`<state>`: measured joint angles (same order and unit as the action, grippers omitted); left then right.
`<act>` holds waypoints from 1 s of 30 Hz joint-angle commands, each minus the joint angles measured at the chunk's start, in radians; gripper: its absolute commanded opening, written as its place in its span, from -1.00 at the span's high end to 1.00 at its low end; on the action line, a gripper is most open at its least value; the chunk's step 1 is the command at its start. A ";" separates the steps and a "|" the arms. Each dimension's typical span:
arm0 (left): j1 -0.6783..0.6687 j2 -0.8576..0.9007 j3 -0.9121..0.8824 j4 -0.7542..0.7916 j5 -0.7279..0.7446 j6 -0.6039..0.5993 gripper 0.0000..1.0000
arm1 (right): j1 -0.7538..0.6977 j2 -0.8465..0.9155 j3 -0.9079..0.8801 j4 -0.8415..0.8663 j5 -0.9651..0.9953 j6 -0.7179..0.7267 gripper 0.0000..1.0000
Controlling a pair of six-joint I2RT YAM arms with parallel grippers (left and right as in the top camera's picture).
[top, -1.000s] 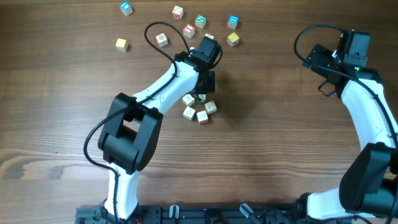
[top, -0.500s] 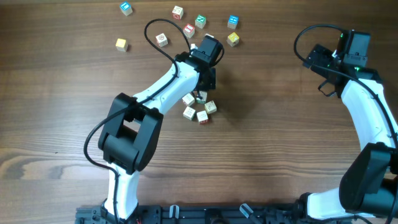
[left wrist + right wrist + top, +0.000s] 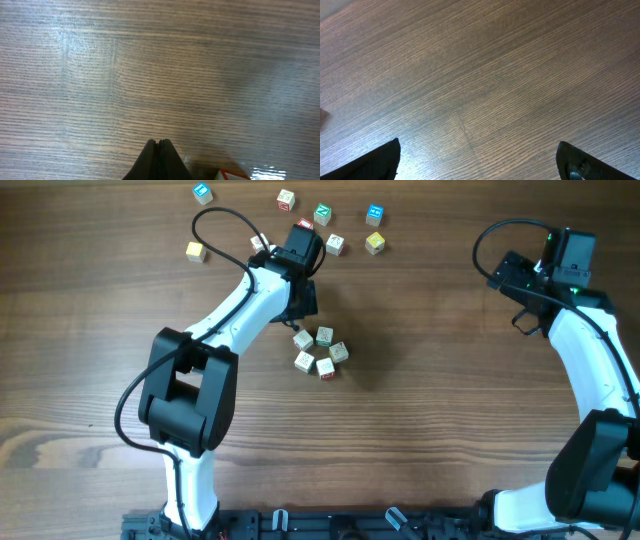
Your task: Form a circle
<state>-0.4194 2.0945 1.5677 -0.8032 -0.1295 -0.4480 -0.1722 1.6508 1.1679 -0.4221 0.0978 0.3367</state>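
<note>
The circle (image 3: 320, 351) is a tight ring of several tiny whitish cubes on the wood at mid-table. My left gripper (image 3: 303, 310) hovers just above and to the left of the ring, touching no cube. In the left wrist view its fingertips (image 3: 159, 144) are pressed together, shut and empty, over bare wood. A red-edged cube (image 3: 231, 175) peeks in at that view's bottom right. My right gripper (image 3: 514, 292) is far off at the upper right. Its dark fingers (image 3: 387, 157) stand wide open over bare wood, with nothing between them.
Loose cubes lie scattered along the far edge: blue (image 3: 203, 192), white (image 3: 286, 198), green (image 3: 322, 213), blue (image 3: 374, 215), yellow (image 3: 374, 242), white (image 3: 335, 244) and yellow (image 3: 195, 251). The left arm's cable (image 3: 215, 220) loops over that area.
My left arm has swung left and back from the ring, uncovering the ring's top cube and a loose white cube. The gripper is shut again. The right arm has not moved.
</note>
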 commanded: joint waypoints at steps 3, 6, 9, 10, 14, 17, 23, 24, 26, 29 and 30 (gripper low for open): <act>-0.005 -0.030 -0.019 -0.018 0.119 -0.013 0.92 | 0.001 -0.003 0.008 0.000 -0.001 0.010 -0.99; -0.018 -0.030 -0.019 -0.036 0.121 -0.013 0.92 | 0.001 -0.003 0.008 0.000 -0.001 0.010 -0.99; -0.024 -0.030 -0.019 -0.051 0.121 -0.013 0.91 | 0.001 -0.003 0.008 0.000 -0.001 0.010 -0.99; -0.024 -0.030 -0.019 -0.051 0.121 -0.013 0.91 | 0.001 -0.003 0.008 0.000 -0.001 0.011 -1.00; -0.024 -0.030 -0.027 -0.042 0.103 -0.013 0.91 | 0.001 -0.003 0.008 0.000 -0.001 0.011 -0.99; -0.024 -0.030 -0.065 -0.024 0.065 -0.013 0.90 | 0.001 -0.003 0.008 0.000 -0.001 0.010 -0.99; -0.024 -0.030 -0.065 -0.016 0.072 -0.013 0.88 | 0.001 -0.003 0.008 0.000 -0.001 0.011 -1.00; -0.024 -0.030 -0.065 -0.016 0.072 -0.013 0.88 | 0.001 -0.003 0.008 0.000 -0.001 0.011 -0.99; -0.024 -0.030 -0.065 -0.014 0.072 -0.013 0.87 | 0.001 -0.003 0.008 0.000 -0.001 0.010 -1.00; -0.024 -0.030 -0.065 -0.012 0.072 -0.013 0.85 | 0.001 -0.003 0.008 0.000 -0.001 0.010 -0.99; -0.024 -0.030 -0.065 -0.011 0.069 -0.014 0.86 | 0.001 -0.003 0.008 0.000 -0.001 0.011 -0.99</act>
<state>-0.4423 2.0941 1.5108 -0.8185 -0.0475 -0.4515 -0.1722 1.6508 1.1679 -0.4221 0.0978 0.3367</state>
